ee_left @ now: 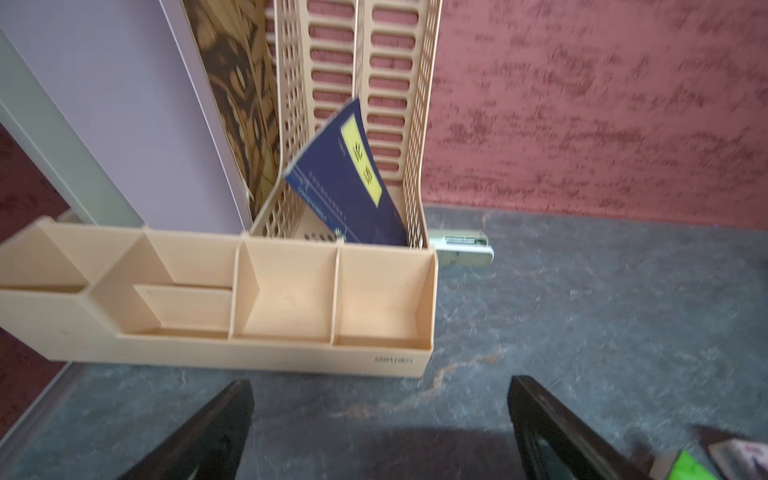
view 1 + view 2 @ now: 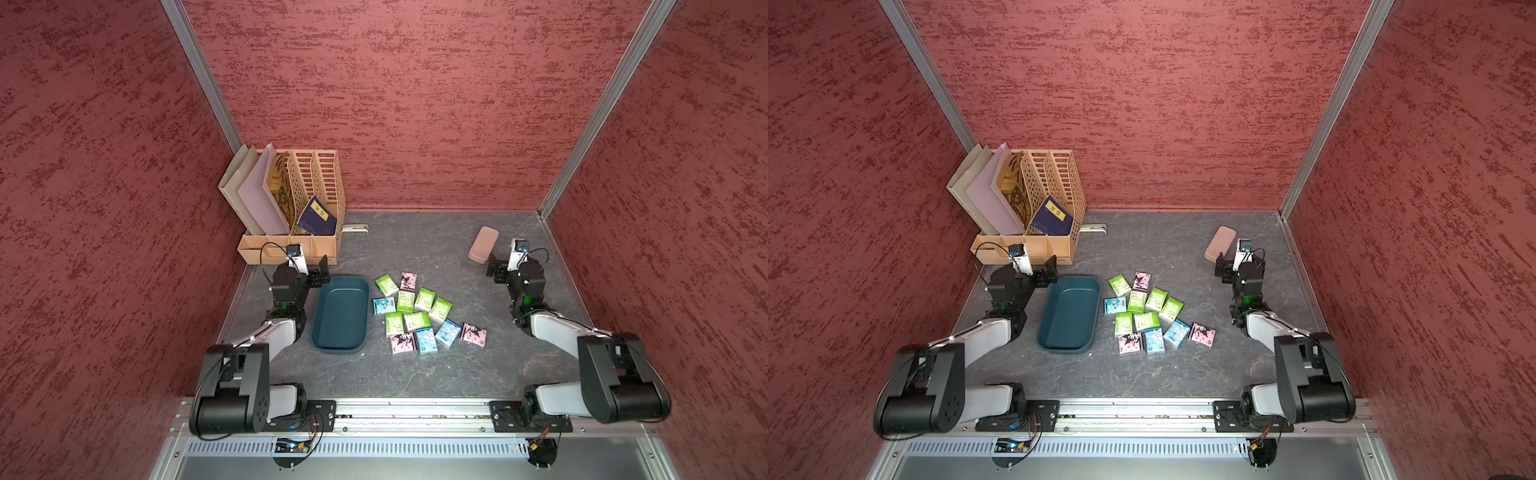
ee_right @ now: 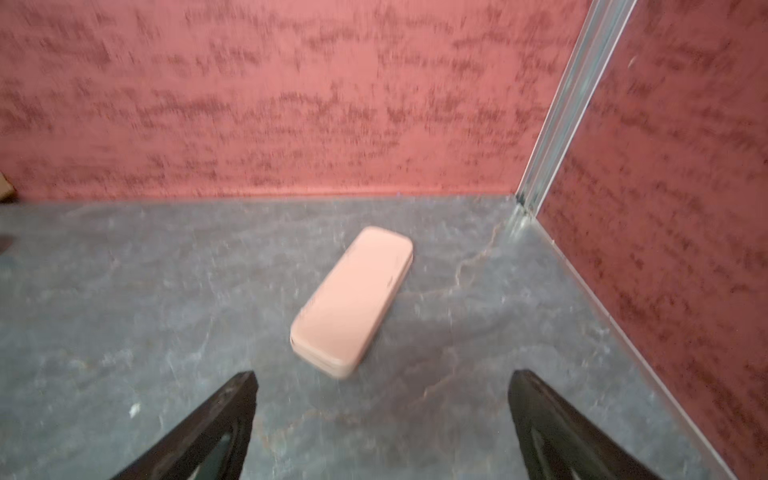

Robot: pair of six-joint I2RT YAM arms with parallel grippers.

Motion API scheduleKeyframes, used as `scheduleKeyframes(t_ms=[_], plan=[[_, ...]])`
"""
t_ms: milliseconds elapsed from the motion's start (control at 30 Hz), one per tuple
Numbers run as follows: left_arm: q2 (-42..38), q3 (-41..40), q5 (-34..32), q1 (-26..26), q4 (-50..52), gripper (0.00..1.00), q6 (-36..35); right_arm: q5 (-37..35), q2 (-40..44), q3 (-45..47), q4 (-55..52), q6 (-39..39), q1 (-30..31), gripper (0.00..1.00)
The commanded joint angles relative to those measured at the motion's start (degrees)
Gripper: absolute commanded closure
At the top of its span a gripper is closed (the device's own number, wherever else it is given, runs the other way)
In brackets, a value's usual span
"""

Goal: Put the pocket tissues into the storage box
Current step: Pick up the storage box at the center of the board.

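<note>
Several pocket tissues (image 2: 419,316) (image 2: 1148,316), green, pink and light blue packets, lie scattered flat on the grey table just right of the storage box (image 2: 340,320) (image 2: 1069,320). That dark teal tub is empty. My left gripper (image 2: 321,271) (image 2: 1050,269) (image 1: 380,386) hovers open beyond the tub's far left corner, facing the beige organizer, with nothing between its fingers. A green packet (image 1: 690,467) peeks in at the edge of the left wrist view. My right gripper (image 2: 493,270) (image 2: 1221,268) (image 3: 380,380) stands open at the far right, holding nothing, well away from the packets.
A beige slotted file organizer (image 2: 291,249) (image 1: 249,353) with folders and a blue booklet stands at the back left, with a stapler (image 2: 355,230) (image 1: 461,249) beside it. A plain pink rounded case (image 2: 483,244) (image 3: 353,299) lies just ahead of the right gripper. Red walls enclose three sides.
</note>
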State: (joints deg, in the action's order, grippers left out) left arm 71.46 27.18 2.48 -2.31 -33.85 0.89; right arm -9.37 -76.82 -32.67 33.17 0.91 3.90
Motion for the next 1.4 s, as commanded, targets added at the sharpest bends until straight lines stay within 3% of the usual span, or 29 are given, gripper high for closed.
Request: scheduleKeyframes(t_ms=[0, 133, 267, 400, 500, 633, 833, 1000, 1367], plan=[[-4.3, 6.5, -1.5, -0.3, 14.8, 0.0, 3.2, -2.4, 3.0, -6.8, -14.9, -1.5, -0.4, 0.01], [-4.7, 18.9, -1.5, -0.7, 36.6, 0.0, 5.2, -4.9, 3.7, -16.9, -31.3, -4.2, 0.4, 0.01], [-2.0, 32.4, 4.0, -2.7, 60.1, 0.0, 5.2, -8.4, 8.6, -18.8, -36.1, -3.8, 3.6, 0.01], [0.6, 41.8, 5.8, -3.4, 77.1, 0.0, 4.2, -4.4, 10.1, -23.8, -45.3, -6.4, 4.1, 0.01], [2.5, 43.7, 7.9, -3.5, 84.5, 0.0, 4.3, -0.5, 7.3, -28.2, -52.1, -6.5, 4.2, 0.01], [4.4, 41.0, 10.6, -3.5, 86.9, 0.0, 4.6, 2.5, 5.6, -28.4, -53.2, -6.4, 4.7, 0.01], [7.3, 35.7, 7.1, -3.0, 85.3, 0.02, 7.1, 7.4, 2.9, -28.8, -53.6, -6.6, 5.6, 0.01], [8.6, 33.0, 7.7, -2.4, 83.0, 0.2, 8.0, 9.9, 0.2, -30.0, -53.8, -7.4, 6.0, 0.03], [16.8, 34.1, 7.0, 2.1, 81.0, 0.38, 7.7, 10.2, -2.0, -30.0, -54.0, -8.3, 6.3, 0.06]])
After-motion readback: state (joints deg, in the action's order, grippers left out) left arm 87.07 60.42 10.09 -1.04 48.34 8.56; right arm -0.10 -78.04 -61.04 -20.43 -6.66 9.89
